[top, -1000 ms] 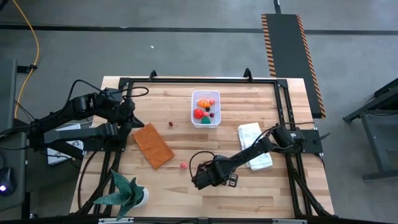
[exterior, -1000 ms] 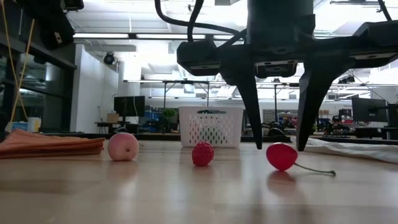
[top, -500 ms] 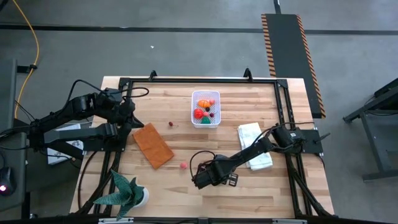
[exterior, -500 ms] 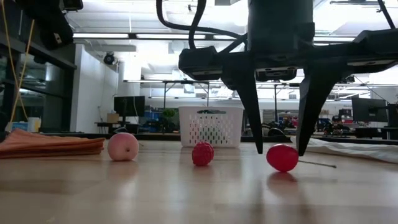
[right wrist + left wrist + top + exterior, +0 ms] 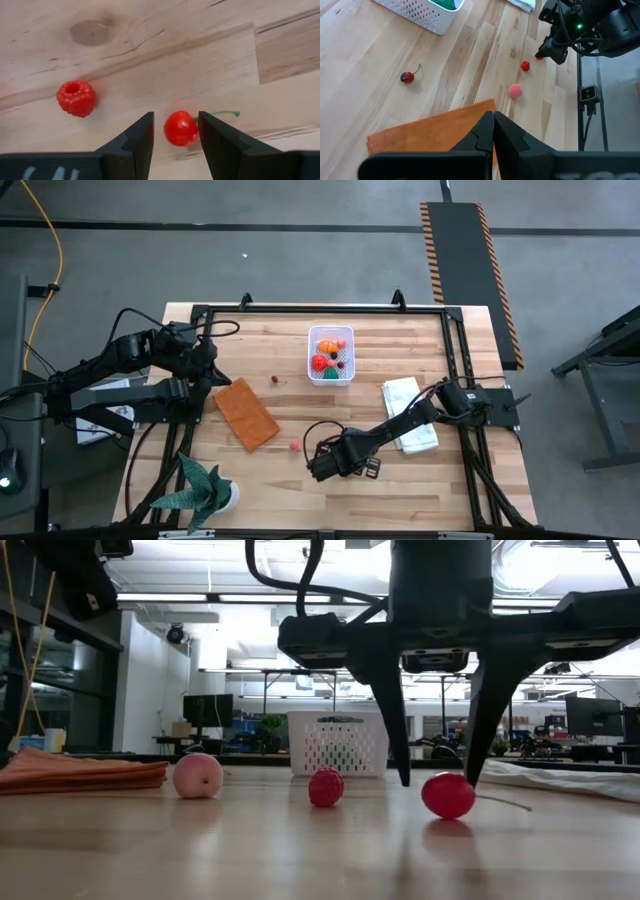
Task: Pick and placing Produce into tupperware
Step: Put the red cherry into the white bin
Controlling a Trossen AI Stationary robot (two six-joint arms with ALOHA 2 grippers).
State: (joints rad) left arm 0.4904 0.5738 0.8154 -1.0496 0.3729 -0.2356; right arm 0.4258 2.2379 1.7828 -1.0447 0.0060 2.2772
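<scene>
Bright lights shine from the ceiling (image 5: 200,597) in the low view. The wooden table (image 5: 250,850) looks shiny and a bit blurry up close. Soft shadows lie under the fruit.

Right end effector (image 5: 433,778): shifts slightly left in the low view. Red cherry (image 5: 447,795): displaced left with it; stem now trails right.
</scene>
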